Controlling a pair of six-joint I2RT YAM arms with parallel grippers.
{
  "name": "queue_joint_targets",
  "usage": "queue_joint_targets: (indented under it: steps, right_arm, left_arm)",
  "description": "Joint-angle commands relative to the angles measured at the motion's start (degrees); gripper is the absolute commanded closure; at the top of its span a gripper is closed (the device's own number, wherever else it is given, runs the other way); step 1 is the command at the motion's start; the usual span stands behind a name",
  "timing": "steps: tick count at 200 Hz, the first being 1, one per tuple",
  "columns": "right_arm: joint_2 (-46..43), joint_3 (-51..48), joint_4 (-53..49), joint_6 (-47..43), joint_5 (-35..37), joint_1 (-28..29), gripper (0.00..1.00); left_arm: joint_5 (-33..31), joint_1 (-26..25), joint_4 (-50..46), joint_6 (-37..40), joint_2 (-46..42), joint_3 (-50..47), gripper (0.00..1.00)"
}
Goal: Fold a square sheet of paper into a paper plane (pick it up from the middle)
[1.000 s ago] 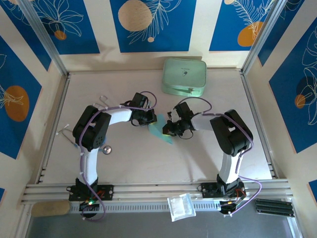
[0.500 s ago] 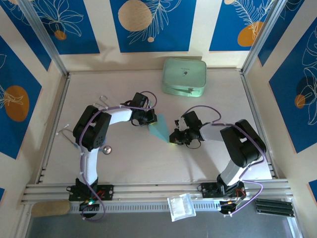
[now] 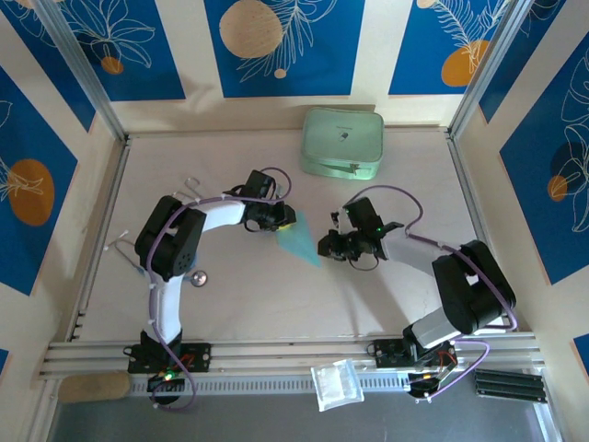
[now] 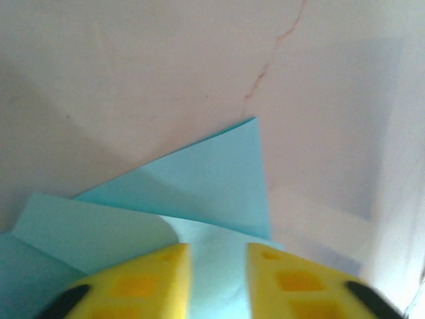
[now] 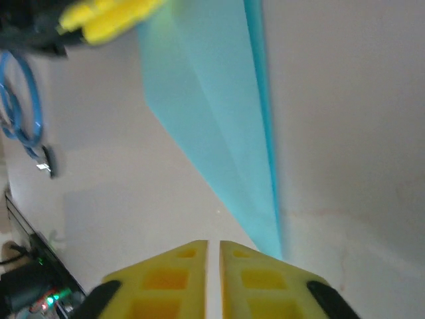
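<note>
Now, step: paper plane (image 3: 299, 241) folded, lying on bench (image 3: 230, 295).
left claw (image 4: 216, 269): parted, astride plane's wide end.
right claw (image 5: 214, 266): nearly closed, empty, beside tip.
next: probably release, back off.

My left gripper (image 4: 218, 282): yellow fingers (image 4: 153, 282) parted — paper between them.
Paper plane (image 4: 199, 179): folded, point lying on table (image 4: 133, 60).

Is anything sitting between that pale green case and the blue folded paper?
No. In the top view, only bare table separates the mint-green case from the paper plane.
</note>
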Motion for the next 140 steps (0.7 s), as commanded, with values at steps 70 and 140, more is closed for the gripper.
queue_joint_targets:
  steps: [70,140]
  right_arm:
    - [15.83,15.25,-1.34,-0.58,-2.63,-2.86,0.65]
    - [24.56,21.11,-1.82,-6.57,-7.97,-2.69,0.72]
  left_arm:
    - [-7.83,3.69,9.38,-7.53,-18.02,-15.05,0.39]
    - [-5.44,5.91,17.97,-11.53,-21.68,-25.73,0.28]
